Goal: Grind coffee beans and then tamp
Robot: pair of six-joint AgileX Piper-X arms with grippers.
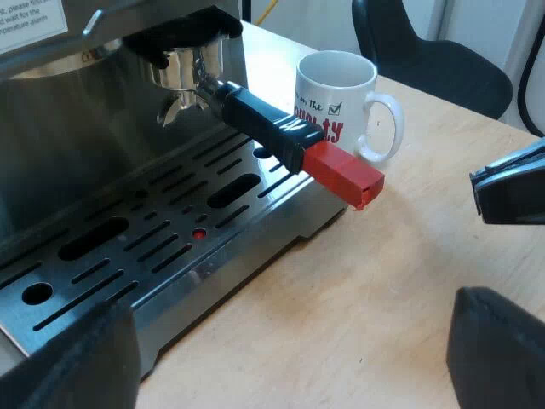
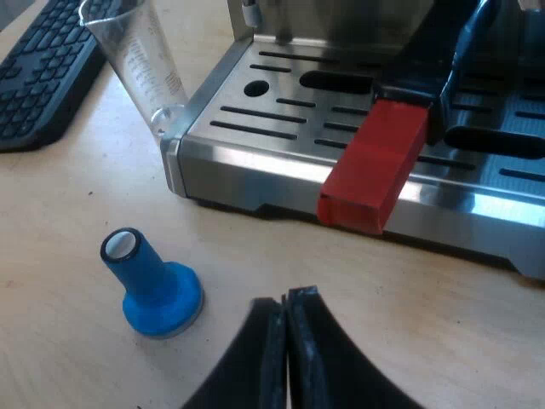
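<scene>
Portafilter is locked into espresso machine, red handle end jutting past drip tray. Blue tamper is stood on bench near right gripper, fingers clenched, empty. Left gripper fingers released.

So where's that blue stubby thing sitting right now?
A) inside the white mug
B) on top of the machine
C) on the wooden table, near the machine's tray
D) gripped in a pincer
C: the blue tamper stands on its base on the table, apart from the espresso machine, and the shut right pincer is not touching it.
</scene>
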